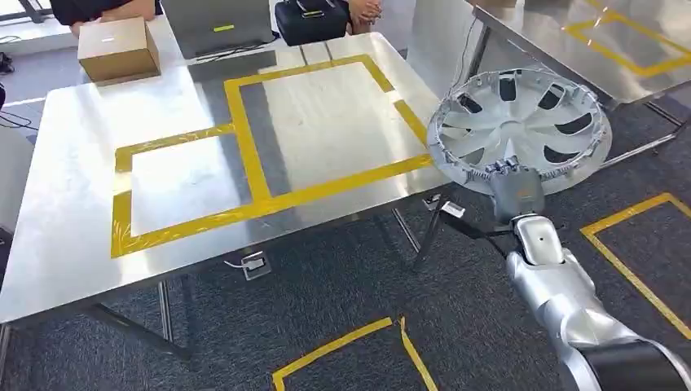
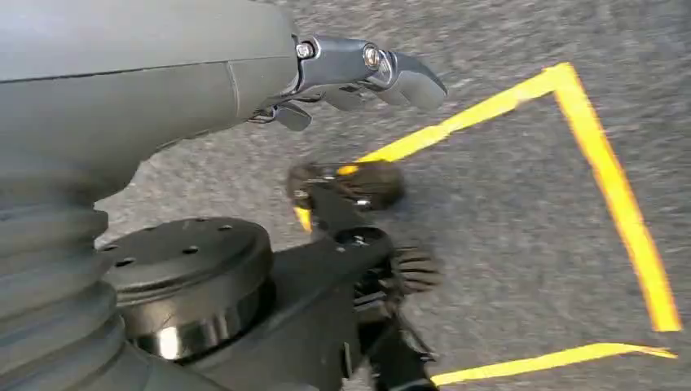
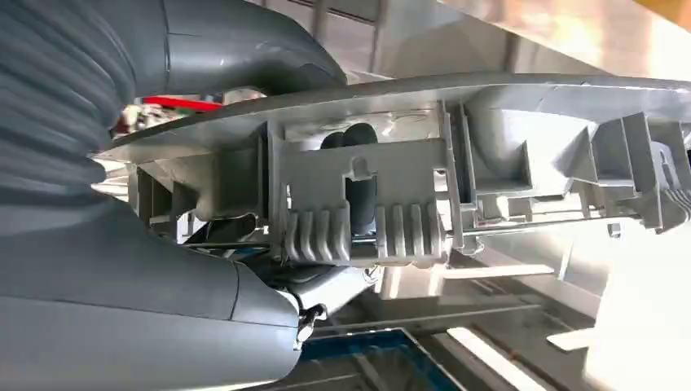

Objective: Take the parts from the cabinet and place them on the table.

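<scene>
A silver wheel cover (image 1: 518, 126) with dark spoke openings hangs in the air just off the right end of the steel table (image 1: 73, 244), its left rim over the table's corner. My right hand (image 1: 512, 186) grips its near rim from below. In the right wrist view the cover's ribbed underside (image 3: 456, 187) is close, with dark fingers (image 3: 358, 175) hooked through an opening and the thumb above the rim. My left hand (image 2: 358, 69) hangs over grey carpet, holding nothing, its fingers loosely bent.
Yellow tape (image 1: 244, 155) marks two rectangles on the table. A cardboard box (image 1: 118, 49), a laptop (image 1: 220, 28) and a black bag (image 1: 314, 20) sit at the far edge, with people behind. A second steel table (image 1: 603, 49) stands to the right. Tape outlines mark the carpet (image 1: 635, 269).
</scene>
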Tool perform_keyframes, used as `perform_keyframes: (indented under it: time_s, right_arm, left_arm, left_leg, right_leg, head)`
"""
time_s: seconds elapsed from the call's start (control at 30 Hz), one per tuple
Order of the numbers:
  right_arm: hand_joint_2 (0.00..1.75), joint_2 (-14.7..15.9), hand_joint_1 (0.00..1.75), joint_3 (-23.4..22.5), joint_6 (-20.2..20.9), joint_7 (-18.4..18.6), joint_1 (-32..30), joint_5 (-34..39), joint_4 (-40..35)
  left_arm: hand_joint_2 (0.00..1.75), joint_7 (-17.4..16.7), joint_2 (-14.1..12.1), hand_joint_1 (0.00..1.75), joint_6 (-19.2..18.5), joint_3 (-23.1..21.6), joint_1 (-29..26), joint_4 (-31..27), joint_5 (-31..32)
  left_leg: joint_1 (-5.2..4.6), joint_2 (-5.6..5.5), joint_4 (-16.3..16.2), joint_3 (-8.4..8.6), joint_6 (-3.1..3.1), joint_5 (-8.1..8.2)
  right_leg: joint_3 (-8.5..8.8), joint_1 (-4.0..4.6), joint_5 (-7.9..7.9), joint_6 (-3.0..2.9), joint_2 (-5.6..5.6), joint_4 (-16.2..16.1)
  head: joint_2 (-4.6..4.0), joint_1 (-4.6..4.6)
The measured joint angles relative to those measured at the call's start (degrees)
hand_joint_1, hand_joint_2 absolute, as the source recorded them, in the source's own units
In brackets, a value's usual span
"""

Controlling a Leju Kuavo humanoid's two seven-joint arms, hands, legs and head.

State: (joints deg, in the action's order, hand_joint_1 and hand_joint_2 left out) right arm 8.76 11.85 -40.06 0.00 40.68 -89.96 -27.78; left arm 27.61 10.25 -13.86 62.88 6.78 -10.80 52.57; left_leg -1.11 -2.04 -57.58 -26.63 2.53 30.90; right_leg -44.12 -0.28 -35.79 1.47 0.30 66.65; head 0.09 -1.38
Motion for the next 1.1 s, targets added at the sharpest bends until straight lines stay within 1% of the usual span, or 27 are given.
perform_keyframes:
  time_s: [0.03,0.07,0.1,0.13,0.17,0.2,0.23,0.27,0.3,0.33,0.37,0.4,0.43,0.47,0.5,0.53,0.57,0.6,0.63,0.67,0.7,0.73,0.83,0.93,1.0,1.03,1.1]
  right_arm:
    - [1.75,-0.2,1.75,0.7,0.0,-0.6,-0.1,0.0,0.2]
    - [1.75,-0.6,1.75,1.6,-0.1,-1.2,0.0,0.0,0.7]
    - [1.75,-0.9,1.75,2.9,0.0,-1.6,0.1,-0.1,0.9]
    - [1.75,-1.6,1.75,4.1,-0.1,-2.2,0.3,-0.2,0.9]
    - [1.75,-2.4,1.75,5.4,0.0,-2.3,0.8,-0.2,0.9]
    - [1.75,-3.3,1.75,6.8,0.0,-2.6,1.5,-0.1,0.9]
    - [1.75,-4.4,1.75,8.0,0.0,-2.9,1.9,-0.1,0.9]
    - [1.75,-4.5,1.75,8.9,0.0,-3.1,2.0,-0.1,1.0]
    - [1.75,-5.1,1.75,9.7,0.0,-3.2,2.1,-0.1,1.0]
    - [1.75,-5.5,1.75,10.3,-0.1,-3.4,2.2,-0.2,1.1]
    - [1.75,-6.1,1.75,11.1,-0.1,-3.7,2.2,-0.2,1.2]
    - [1.75,-6.6,1.75,11.9,-0.1,-4.2,2.3,-0.2,1.4]
    - [1.75,-7.1,1.75,12.8,-0.1,-4.3,2.3,-0.1,1.6]
    - [1.75,-7.6,1.75,13.5,0.0,-4.5,2.3,-0.1,1.7]
    - [1.75,-8.0,1.75,14.1,0.0,-4.7,2.3,-0.1,1.9]
    - [1.75,-8.6,1.75,14.6,0.0,-4.8,2.3,-0.1,1.9]
    - [1.75,-9.0,1.75,15.1,0.0,-4.8,2.4,-0.1,1.9]
    - [1.75,-9.6,1.75,15.7,0.0,-5.1,2.4,0.0,2.0]
    - [1.75,-9.9,1.75,16.1,-0.1,-5.6,2.5,0.0,2.0]
    - [1.75,-10.3,1.75,16.6,-0.1,-6.1,2.5,0.0,2.0]
    - [1.75,-10.7,1.75,16.9,-0.1,-6.4,2.6,0.1,2.0]
    - [1.75,-11.1,1.75,17.1,0.0,-6.9,2.7,0.2,2.0]
    - [1.75,-12.5,1.75,17.8,0.0,-8.4,2.8,0.6,2.0]
    - [1.75,-14.3,1.75,18.2,0.0,-10.9,3.1,2.0,1.9]
    - [1.75,-15.4,1.75,18.4,0.0,-12.4,3.1,2.6,1.8]
    - [1.75,-16.0,1.75,18.4,0.0,-12.9,3.1,2.7,1.8]
    - [1.75,-17.0,1.75,18.6,0.0,-13.6,3.1,2.8,1.8]
  left_arm:
    - [1.75,0.0,0.0,0.0,0.0,-0.2,-0.2,0.0,0.0]
    - [1.75,-0.1,0.1,0.0,0.0,-0.3,-0.1,0.2,0.0]
    - [1.75,-0.2,0.2,0.0,0.0,-0.3,-0.2,0.2,0.0]
    - [1.75,-0.4,0.1,0.0,0.1,-0.3,-0.2,0.2,0.0]
    - [1.75,-0.4,0.1,0.0,0.2,-0.3,0.0,0.2,0.0]
    - [1.75,-0.4,0.2,0.0,0.2,-0.3,0.4,0.2,0.0]
    - [1.75,-0.4,0.1,0.0,0.3,-0.3,0.6,0.1,0.0]
    - [1.75,-0.3,0.2,0.0,0.3,-0.4,1.0,0.1,0.0]
    - [1.75,-0.4,0.3,0.0,0.3,-0.4,1.2,0.2,0.0]
    - [1.75,-0.4,0.3,0.0,0.4,-0.4,1.3,0.2,0.0]
    - [1.75,-0.5,0.3,0.0,0.5,-0.4,1.2,0.2,0.0]
    - [1.75,-0.5,0.3,0.0,0.5,-0.4,1.1,0.2,0.0]
    - [1.75,-0.6,0.3,0.0,0.5,-0.5,1.0,0.2,0.0]
    - [1.75,-0.6,0.3,0.0,0.5,-0.5,1.0,0.2,0.0]
    - [1.75,-0.6,0.3,0.0,0.5,-0.5,1.0,0.2,0.0]
    - [1.75,-0.6,0.3,0.0,0.5,-0.5,1.0,0.2,0.0]
    - [1.75,-0.6,0.3,0.0,0.5,-0.5,0.9,0.2,0.0]
    - [1.75,-0.6,0.2,0.0,0.5,-0.5,1.0,0.2,0.1]
    - [1.75,-0.6,0.2,0.0,0.5,-0.6,1.1,0.2,0.1]
    - [1.75,-0.7,0.4,0.0,0.5,-0.6,1.0,0.2,0.1]
    - [1.75,-0.6,0.4,0.0,0.5,-0.6,1.1,0.2,0.1]
    - [1.75,-0.6,0.4,0.0,0.6,-0.6,1.2,0.2,0.1]
    - [1.75,-0.5,0.4,0.0,0.8,-0.6,1.3,0.2,0.1]
    - [1.75,-0.4,0.4,0.0,1.0,-0.6,1.3,0.2,0.1]
    - [1.75,-0.4,0.4,0.0,1.0,-0.7,1.3,0.2,0.1]
    - [1.75,-0.4,0.4,0.0,1.1,-0.7,1.3,0.2,0.1]
    - [1.75,-0.3,0.4,0.0,1.4,-0.7,1.3,0.1,0.1]
  left_leg:
    - [-0.01,0.01,0.1,0.76,-0.17,1.47]
    - [-0.26,-0.1,-1.0,2.33,-0.45,2.85]
    - [-0.23,-0.52,-1.0,2.28,-0.97,4.09]
    - [0.04,-0.37,-0.4,3.0,-1.47,5.33]
    - [-0.03,-0.17,-1.3,3.29,-1.95,4.49]
    - [-0.12,-0.02,-3.6,2.11,-2.29,2.93]
    - [-0.26,0.16,-7.0,0.42,-2.53,1.28]
    - [-0.29,0.79,-10.7,-1.69,-2.98,0.55]
    - [0.0,1.13,-13.7,-3.99,-3.39,1.99]
    - [0.26,1.32,-15.6,-5.81,-3.72,5.2]
    - [0.4,1.4,-16.4,-7.12,-3.9,8.63]
    - [0.48,1.42,-16.4,-8.12,-3.95,10.98]
    - [0.5,1.43,-15.4,-8.86,-3.94,11.36]
    - [0.49,1.45,-12.8,-9.0,-3.9,9.47]
    - [0.49,1.46,-8.8,-8.63,-3.72,5.2]
    - [0.46,1.47,-4.0,-8.21,-3.32,-0.74]
    - [0.33,1.51,-0.4,-8.44,-2.75,-5.86]
    - [0.21,1.56,-0.1,-8.42,-2.44,-4.98]
    - [0.0,1.57,-0.2,-7.97,-2.13,-5.48]
    - [0.15,1.47,0.0,-7.95,-2.35,-5.7]
    - [0.11,1.38,-0.1,-7.97,-2.43,-5.63]
    - [0.06,1.22,-0.1,-8.01,-2.26,-5.5]
    - [0.0,1.0,-0.2,-8.13,-2.03,-5.38]
    - [-0.03,1.03,-0.2,-8.13,-1.8,-5.28]
    - [-0.05,1.05,-0.2,-8.14,-1.68,-5.27]
    - [-0.06,1.05,-0.3,-8.13,-1.62,-5.26]
    - [-0.06,1.04,-0.3,-8.12,-1.57,-5.27]
  right_leg:
    - [-0.36,0.06,9.36,-0.46,-0.07,-5.2]
    - [-1.3,0.37,19.7,-0.76,-0.01,-10.2]
    - [-0.73,0.33,20.84,-1.2,0.11,-8.8]
    - [-0.77,0.61,19.8,-1.7,0.18,-7.8]
    - [-0.5,0.64,18.89,-2.27,0.24,-7.6]
    - [0.15,0.43,18.26,-2.64,0.24,-7.7]
    - [1.04,0.14,17.6,-2.81,0.3,-8.1]
    - [1.93,0.02,16.92,-2.99,0.24,-8.3]
    - [2.76,0.0,16.12,-3.08,0.18,-8.4]
    - [3.65,0.0,15.25,-3.12,0.17,-8.4]
    - [4.58,0.01,14.45,-3.21,0.16,-8.4]
    - [5.46,0.02,13.71,-3.34,0.16,-8.4]
    - [6.34,0.05,12.99,-3.33,0.17,-8.4]
    - [7.21,0.1,12.35,-3.26,0.19,-8.4]
    - [8.0,0.2,11.79,-3.19,0.2,-8.4]
    - [8.59,0.27,11.31,-3.13,0.2,-8.4]
    - [8.7,0.26,10.99,-2.99,0.29,-8.4]
    - [8.87,0.33,10.81,-2.72,0.56,-8.4]
    - [8.71,0.31,10.55,-2.33,0.67,-8.4]
    - [8.68,0.56,10.2,-2.5,0.67,-8.0]
    - [8.76,0.47,10.24,-2.62,0.65,-8.2]
    - [8.81,0.52,10.23,-2.59,0.58,-8.3]
    - [8.9,0.49,10.19,-2.56,0.35,-8.5]
    - [9.02,0.46,10.21,-2.41,0.36,-8.8]
    - [9.05,0.44,10.23,-2.19,0.37,-8.8]
    - [9.08,0.43,10.2,-1.99,0.37,-8.8]
    - [9.13,0.36,10.21,-1.89,0.35,-8.8]
  head:
    - [0.0,-0.13]
    - [0.0,-0.06]
    - [0.0,-0.05]
    - [0.0,0.02]
    - [0.0,-0.02]
    - [0.0,0.02]
    - [0.0,0.02]
    - [0.0,0.44]
    - [0.0,0.46]
    - [0.0,0.48]
    - [0.0,0.48]
    - [0.0,0.46]
    - [0.0,0.52]
    - [0.0,0.52]
    - [0.0,0.52]
    - [0.0,0.52]
    - [0.0,0.55]
    - [0.0,0.48]
    - [0.0,0.52]
    - [0.0,0.5]
    - [0.0,0.5]
    - [0.0,0.48]
    - [0.0,0.48]
    - [0.0,0.5]
    - [0.0,0.48]
    - [0.0,0.5]
    - [0.0,0.5]
